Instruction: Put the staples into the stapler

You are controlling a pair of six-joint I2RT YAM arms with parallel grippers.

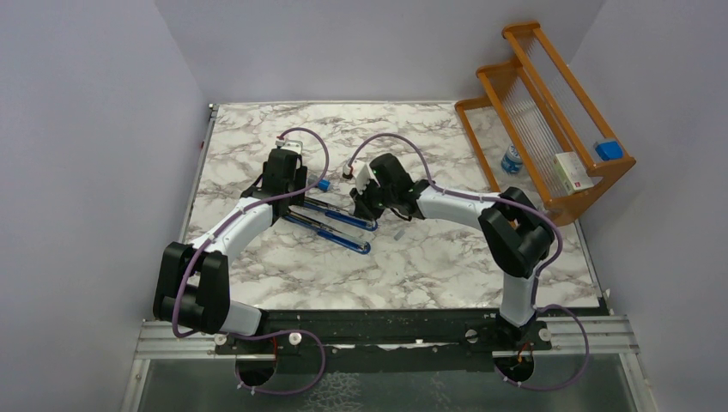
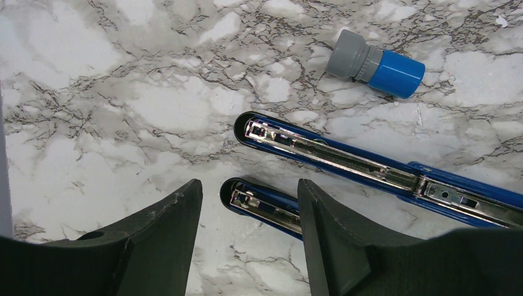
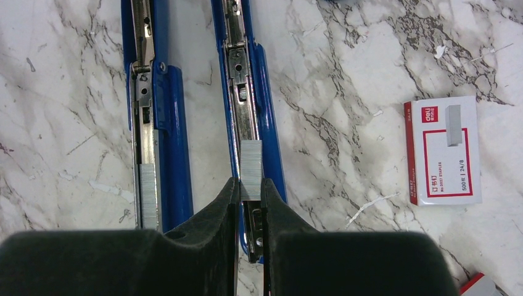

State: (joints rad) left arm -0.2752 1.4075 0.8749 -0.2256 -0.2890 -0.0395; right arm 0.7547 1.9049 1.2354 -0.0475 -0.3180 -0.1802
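Right gripper [image 3: 250,187] pinches a short silvery-grey strip of staples [image 3: 251,161] at lower centre, its long axis lined up with the open metal channel of the long blue stapler [image 3: 269,123] directly beneath, running up-frame.

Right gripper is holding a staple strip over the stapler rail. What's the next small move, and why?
Probably lower the right gripper slightly to seat the staple strip in the open magazine channel: it is pinched right over that channel and lined up with it.

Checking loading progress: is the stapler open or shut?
Open: the stapler's metal channel lies exposed, and the right gripper pinches a staple strip in line with it.
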